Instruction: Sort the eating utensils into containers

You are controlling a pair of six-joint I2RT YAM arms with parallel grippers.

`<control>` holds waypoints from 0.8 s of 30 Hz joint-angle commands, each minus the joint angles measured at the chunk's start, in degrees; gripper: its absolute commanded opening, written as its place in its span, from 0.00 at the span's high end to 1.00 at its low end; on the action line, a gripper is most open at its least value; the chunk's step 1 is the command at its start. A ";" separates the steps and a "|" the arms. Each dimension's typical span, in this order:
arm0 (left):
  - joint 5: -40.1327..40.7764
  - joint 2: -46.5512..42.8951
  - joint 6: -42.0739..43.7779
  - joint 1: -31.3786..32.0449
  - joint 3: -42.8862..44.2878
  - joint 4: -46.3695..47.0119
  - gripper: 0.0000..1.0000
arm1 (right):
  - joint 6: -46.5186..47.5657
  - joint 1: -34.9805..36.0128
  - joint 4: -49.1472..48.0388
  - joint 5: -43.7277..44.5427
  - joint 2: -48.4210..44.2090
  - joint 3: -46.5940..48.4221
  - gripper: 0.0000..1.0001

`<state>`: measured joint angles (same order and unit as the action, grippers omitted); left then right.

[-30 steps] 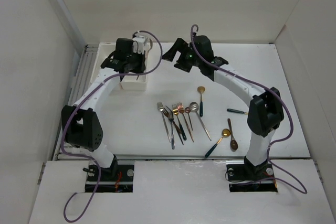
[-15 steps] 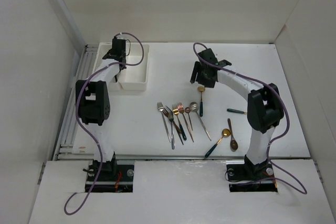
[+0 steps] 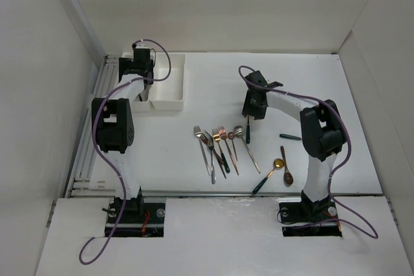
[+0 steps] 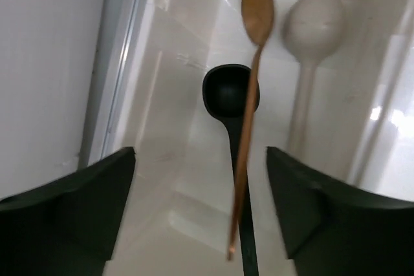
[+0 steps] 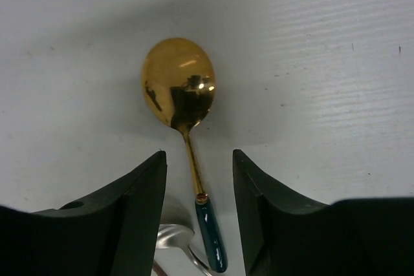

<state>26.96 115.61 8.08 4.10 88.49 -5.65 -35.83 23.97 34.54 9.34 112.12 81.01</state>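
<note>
Right claw (image 5: pixel 198 159) lowered astride gold spoon (image 5: pixel 178 82), spread, left claw (image 4: pixel 200 159) now spread above copper spoon (image 4: pixel 249 114) in container (image 4: pixel 174 114).

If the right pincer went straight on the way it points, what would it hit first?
Probably the gold spoon, whose neck lies between the open right pincer's fingers; then the table beneath.

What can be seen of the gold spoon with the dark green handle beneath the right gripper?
The gold spoon with the dark green handle has a polished oval bowl, mirror-bright, a thin gold neck and a glossy green handle joined by a small collar. It lies flat on the white table. The right gripper straddles its neck, jaws apart and clear of it on both sides. A silver spoon lies close by the handle; contact cannot be told.
</note>
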 commanded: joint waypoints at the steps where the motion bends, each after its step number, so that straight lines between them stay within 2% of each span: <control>1: 1.43 -3.02 -0.42 0.21 -0.95 0.90 0.14 | -1.25 0.03 0.44 2.26 -0.85 -1.20 0.50; 2: 1.43 -3.55 -0.43 0.21 -0.95 0.21 0.07 | -1.26 0.03 0.96 2.26 -1.45 -1.21 0.50; 4: 1.43 -4.69 -0.43 0.21 -0.34 -1.19 0.06 | -1.26 0.03 1.75 1.74 -1.46 -2.61 0.50; 9: -2.52 -8.03 -0.95 0.21 3.18 -5.42 0.04 | -1.78 0.03 1.06 -1.60 -3.30 -7.26 0.50; 14: -2.53 -10.32 -3.67 0.21 6.78 -8.24 0.07 | -2.40 0.56 -0.09 -2.22 -3.83 -11.05 0.51; 16: -2.53 -11.73 -4.73 0.21 7.83 -10.43 0.08 | -2.92 0.56 -0.09 -2.22 -2.88 -10.36 0.58; 18: -4.10 -13.30 -6.57 0.21 8.72 -11.83 0.15 | -2.93 0.56 -0.09 -2.22 -0.86 -9.30 0.65; 19: -6.55 -14.87 -7.10 0.21 8.72 -12.45 0.24 | -2.93 0.56 -0.09 -2.22 -0.32 -9.29 0.72; 20: -8.31 -15.85 -7.11 0.21 8.72 -12.46 0.28 | -2.93 0.56 -0.09 -2.22 0.20 -8.51 0.75; 22: -12.26 -18.83 -7.11 0.21 7.41 -11.93 0.32 | -2.31 0.56 0.43 -2.22 0.91 -7.89 0.84; 23: -17.16 -19.71 -6.33 0.21 6.88 -11.93 0.35 | -2.31 0.56 0.44 -2.22 0.91 -7.37 1.00; 24: -20.51 -20.33 -5.10 0.21 5.92 -11.93 0.35 | -2.31 0.56 0.44 -2.22 1.43 -6.84 1.00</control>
<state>16.23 100.57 2.98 4.12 94.61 -17.26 -37.76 24.05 34.11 8.29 109.58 74.17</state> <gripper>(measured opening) 0.657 0.037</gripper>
